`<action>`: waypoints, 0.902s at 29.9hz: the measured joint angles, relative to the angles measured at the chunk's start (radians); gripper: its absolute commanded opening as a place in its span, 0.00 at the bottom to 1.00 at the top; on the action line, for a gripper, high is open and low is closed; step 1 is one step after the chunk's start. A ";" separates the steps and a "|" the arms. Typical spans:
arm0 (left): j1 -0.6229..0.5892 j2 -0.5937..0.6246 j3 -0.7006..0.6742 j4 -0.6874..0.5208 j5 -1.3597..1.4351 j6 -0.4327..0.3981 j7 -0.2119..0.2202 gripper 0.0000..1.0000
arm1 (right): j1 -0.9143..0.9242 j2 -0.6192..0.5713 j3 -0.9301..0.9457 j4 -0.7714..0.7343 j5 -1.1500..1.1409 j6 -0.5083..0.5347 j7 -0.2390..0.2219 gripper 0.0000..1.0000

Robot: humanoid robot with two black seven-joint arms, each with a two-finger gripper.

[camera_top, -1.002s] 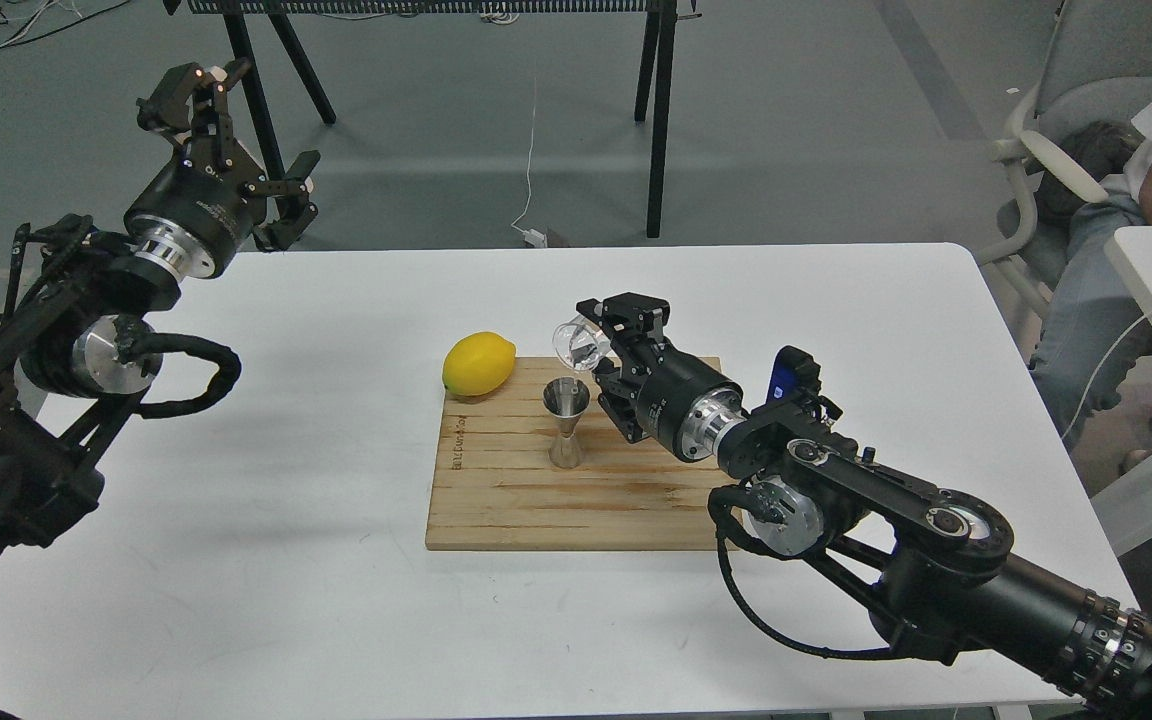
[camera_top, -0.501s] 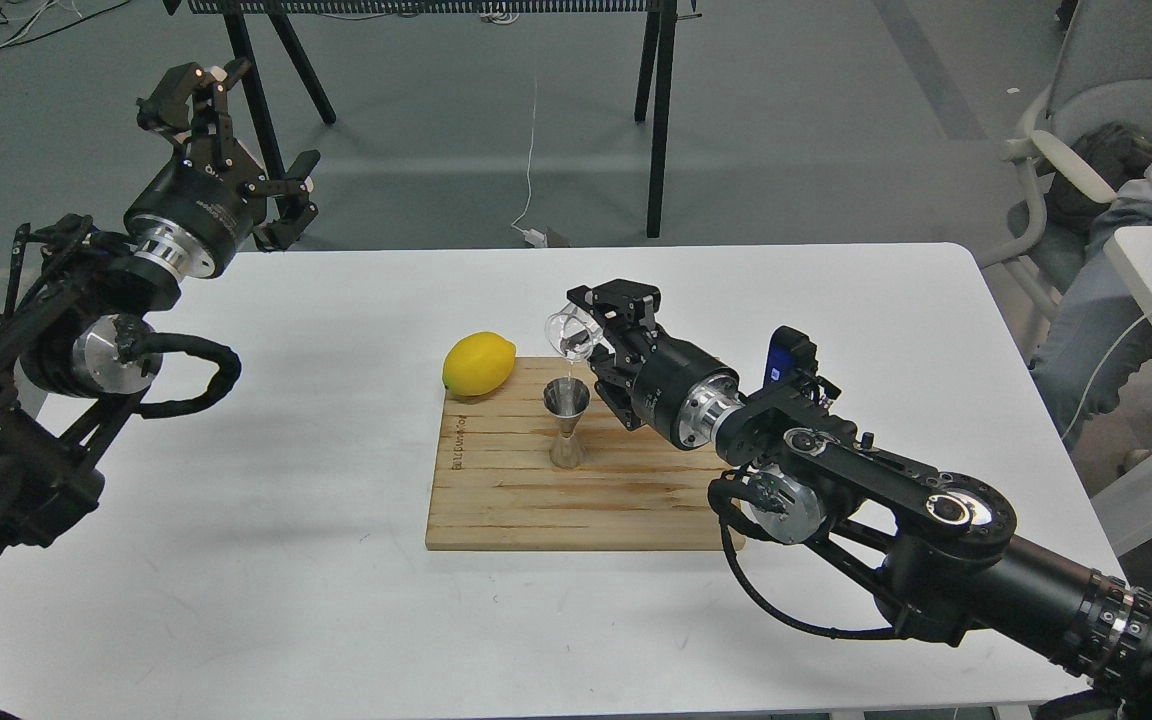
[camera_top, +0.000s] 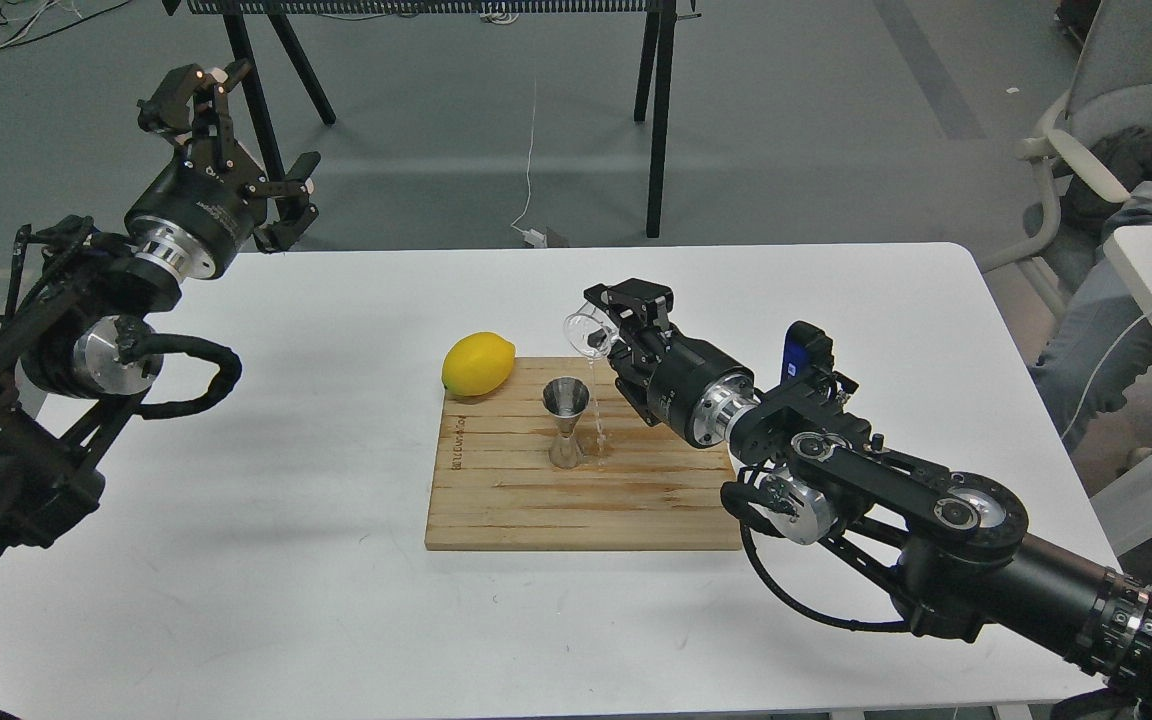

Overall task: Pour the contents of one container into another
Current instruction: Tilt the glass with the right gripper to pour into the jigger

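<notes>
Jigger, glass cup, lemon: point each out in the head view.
jigger (camera_top: 566,425): head view, narrow waist.
glass cup (camera_top: 584,329): head view, tilted clear wall.
lemon (camera_top: 478,365): head view, middle of the peel.

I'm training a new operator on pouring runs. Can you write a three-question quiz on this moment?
1. True or false: the stream from the glass cup lands inside the jigger.
2. Which gripper holds the cup? A) the left gripper B) the right gripper C) neither
3. Fill in: the lemon rests at the far left corner of the wooden ____.

Key
1. False: it falls just right of the jigger, onto the cutting board.
2. B; the left gripper is raised, open and empty.
3. cutting board.
</notes>
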 measured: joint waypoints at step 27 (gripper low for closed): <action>0.004 -0.003 -0.001 0.003 0.001 0.000 -0.006 1.00 | 0.074 0.005 -0.116 -0.005 -0.088 -0.028 0.007 0.41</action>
